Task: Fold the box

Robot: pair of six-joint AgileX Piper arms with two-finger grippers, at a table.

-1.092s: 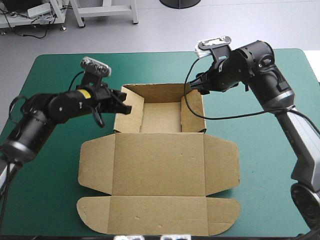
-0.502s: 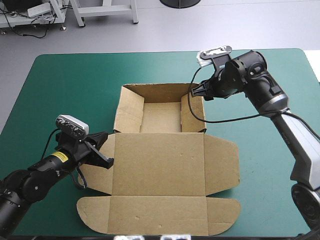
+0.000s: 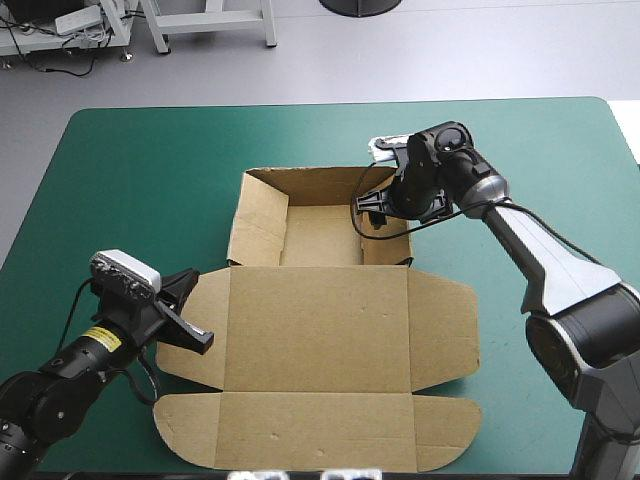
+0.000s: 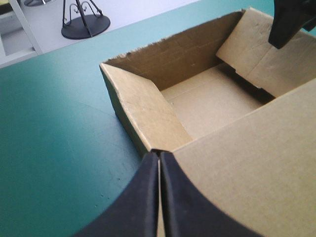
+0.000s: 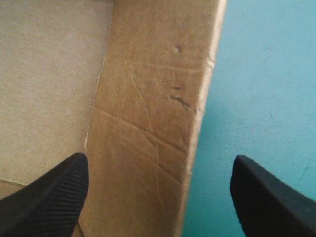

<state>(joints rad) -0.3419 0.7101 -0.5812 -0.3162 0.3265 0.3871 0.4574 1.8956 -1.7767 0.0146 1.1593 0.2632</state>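
Brown board made up the box (image 3: pixel 318 330), which lay in the middle of the tabletop on its teal-green cover (image 3: pixel 140 170). The tray (image 3: pixel 320 235) stood open at the far end with all four walls raised. The lid (image 3: pixel 318 300) lay flat toward the near edge, with a side flap spread out on each side and a long front flap (image 3: pixel 315 430) nearest of all. The left hand (image 4: pixel 159 158) was in the air at the near left, beside the lid's left side flap (image 3: pixel 205 365). Its black fingers were pressed together into one pointed arch, aimed at the corner where the tray's left wall (image 4: pixel 143 111) met the lid. Whether the fingertips touched the board could not be told. The right hand (image 5: pixel 159 159) was at the tray's right wall (image 5: pixel 153 98) with its fingers spread wide and the wall's top edge running between them. One finger hung over the inside of the tray and the other over the cover outside, and neither pressed on the board. In the left wrist view one black finger (image 4: pixel 289 19) of the right hand showed above that far right wall.
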